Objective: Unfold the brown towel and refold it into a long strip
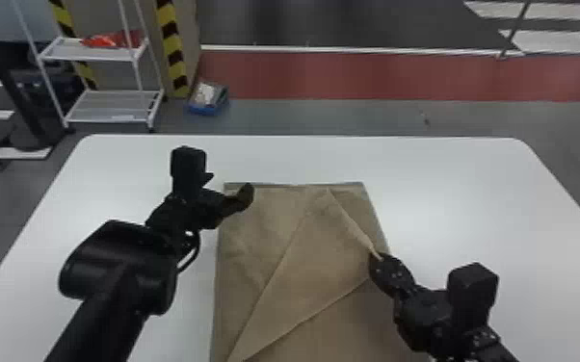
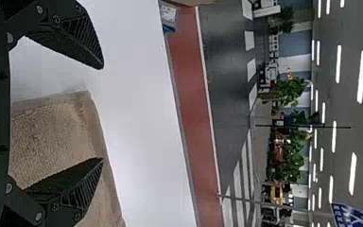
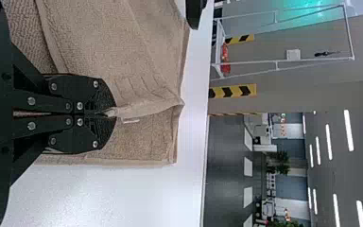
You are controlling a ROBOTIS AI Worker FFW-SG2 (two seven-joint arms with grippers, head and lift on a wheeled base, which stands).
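Right wrist view: the right hand (image 3: 113,113) pinches the towel (image 3: 99,42), likely soft and floppy. The left hand (image 2: 100,113), wide open, could grab the corner (image 2: 82,98) beside it.

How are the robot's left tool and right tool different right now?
The left tool is open wide, while the right tool is pinched shut on the brown towel. The left tool is by the towel's far left corner; the right tool is nearer the robot, on the right side. Both are black.
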